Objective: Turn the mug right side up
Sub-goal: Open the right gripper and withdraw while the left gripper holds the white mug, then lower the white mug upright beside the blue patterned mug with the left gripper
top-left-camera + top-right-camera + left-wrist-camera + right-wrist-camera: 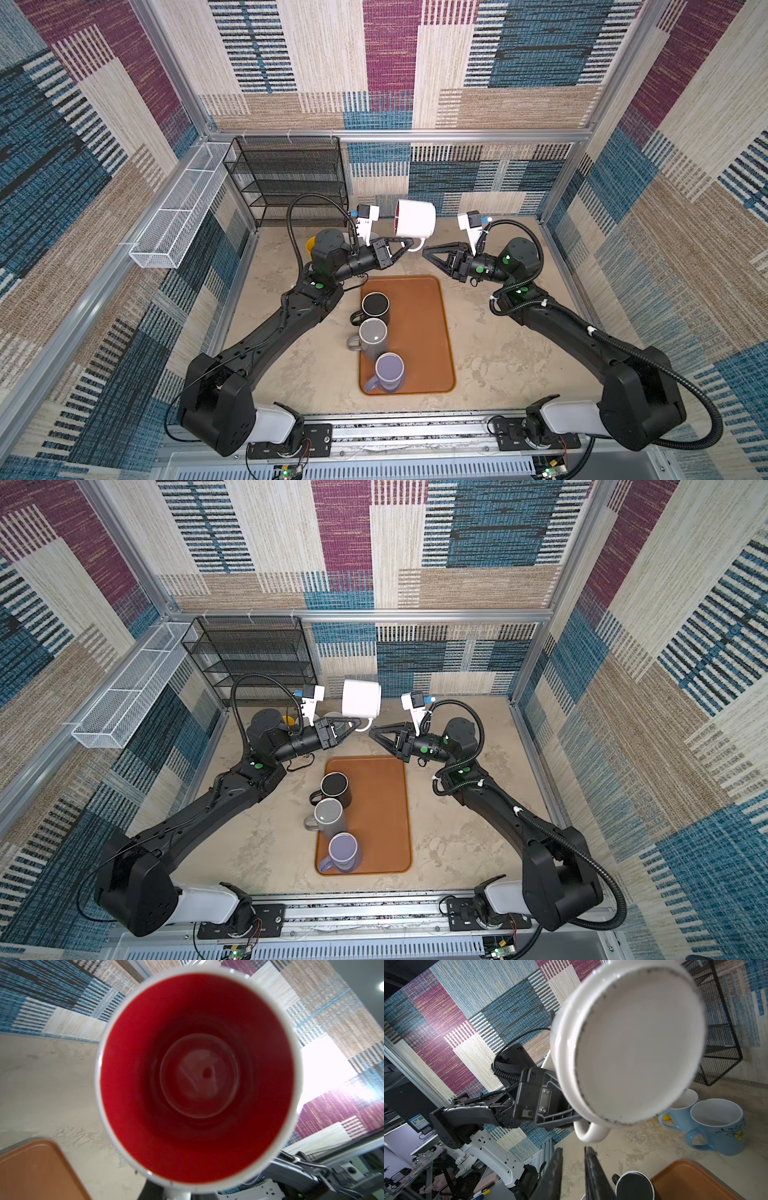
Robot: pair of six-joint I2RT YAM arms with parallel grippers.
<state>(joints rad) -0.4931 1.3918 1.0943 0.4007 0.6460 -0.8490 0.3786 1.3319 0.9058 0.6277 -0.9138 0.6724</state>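
Now the left fingers [400,246] pinch the handle [415,247] of the white mug [415,219], held sideways above their tips, off the counter [498,353]. Best roll that wrist slowly until the red mouth faces up; the right fingers [553,1176], narrowly parted and empty, sit just beside the handle.

Bright even light; edges distorted; wrist close-ups blurred, glare.
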